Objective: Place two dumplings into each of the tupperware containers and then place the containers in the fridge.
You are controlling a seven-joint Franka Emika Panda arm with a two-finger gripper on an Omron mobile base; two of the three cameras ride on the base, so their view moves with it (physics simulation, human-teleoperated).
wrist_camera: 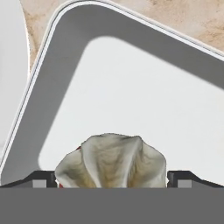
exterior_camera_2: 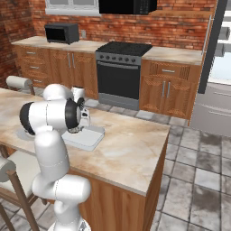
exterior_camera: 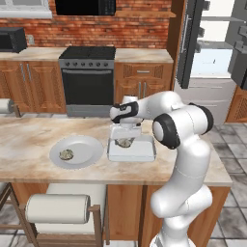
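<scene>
Gripper: two-finger gripper [wrist_camera: 112, 177], jaws spread fully, low over the container, gripping nothing.
Dumpling: pale olive-tan pleated dumpling [wrist_camera: 111, 161] lying between the fingertips on the floor of the shallow rectangular grey-white tupperware container [exterior_camera: 144, 152].
Second dumpling: speckled lump [exterior_camera: 66, 154] on the round white plate [exterior_camera: 87, 144] beside it.
Support: beige marble island counter [exterior_camera: 29, 140].
Fridge: dark grey fridge [exterior_camera: 190, 43], door open, well apart.

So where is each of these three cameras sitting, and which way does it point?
Left base view: behind the arm, left; faces the island, plate, oven, open fridge; arm at right.
Right base view: behind, right; same island and oven; arm at left.
Hand view: looks down into the container at a dumpling between open fingertips.
Shared: container.
</scene>
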